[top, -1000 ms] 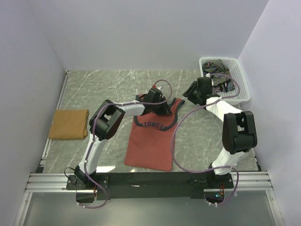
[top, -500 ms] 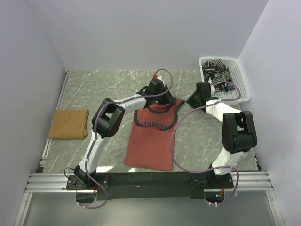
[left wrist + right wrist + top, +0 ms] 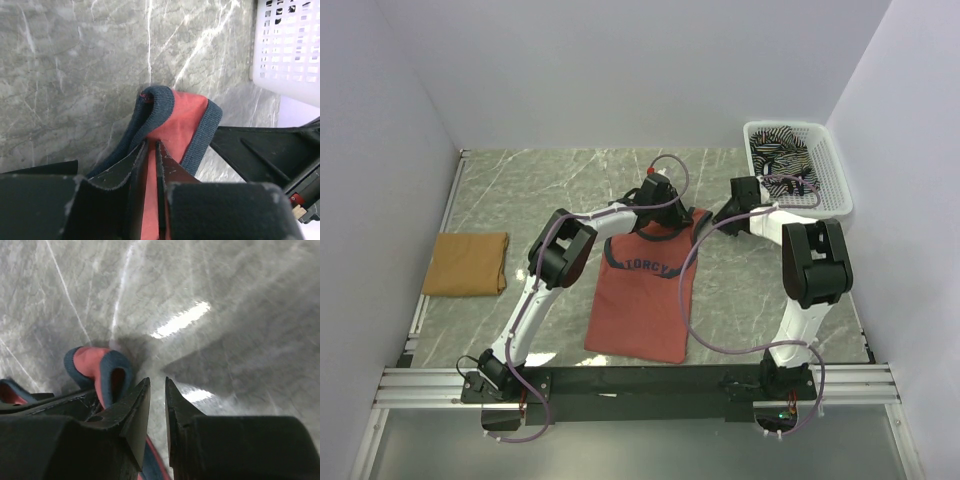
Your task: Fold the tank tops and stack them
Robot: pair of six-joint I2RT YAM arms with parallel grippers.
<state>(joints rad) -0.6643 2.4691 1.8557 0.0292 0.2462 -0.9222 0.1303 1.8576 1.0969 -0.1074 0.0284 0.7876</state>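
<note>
Two grippers work at the strap end of the brick-red tank top (image 3: 645,300). The left gripper (image 3: 151,145) has its jaws pressed almost together, with red cloth pinched between them at the dark-trimmed right shoulder strap. The right gripper (image 3: 156,385) shows only a thin slit between its jaws. The right shoulder strap (image 3: 92,362) curls just beside one finger, and I cannot tell whether any cloth is caught.

From where I stand, the top looks light and limp. It will sag and drape from any held point, so a one-handed lift would probably bunch it. The ribbed trim at the straps seems the firmest place to grip, one strap per gripper, which should keep the shoulders level.

It lies flat on the marble table (image 3: 550,180), to the left of the white mesh basket (image 3: 836,185), with its chest lettering (image 3: 642,266) facing up. Its long axis runs from the straps, the end nearest the basket, down to the hem, which points away toward the arm bases and leans slightly leftward.

The striped tank top (image 3: 780,160) sits crumpled inside the basket. The mustard-tan tank top (image 3: 466,263) lies folded well apart from the basket, on the far left of the table.
</note>
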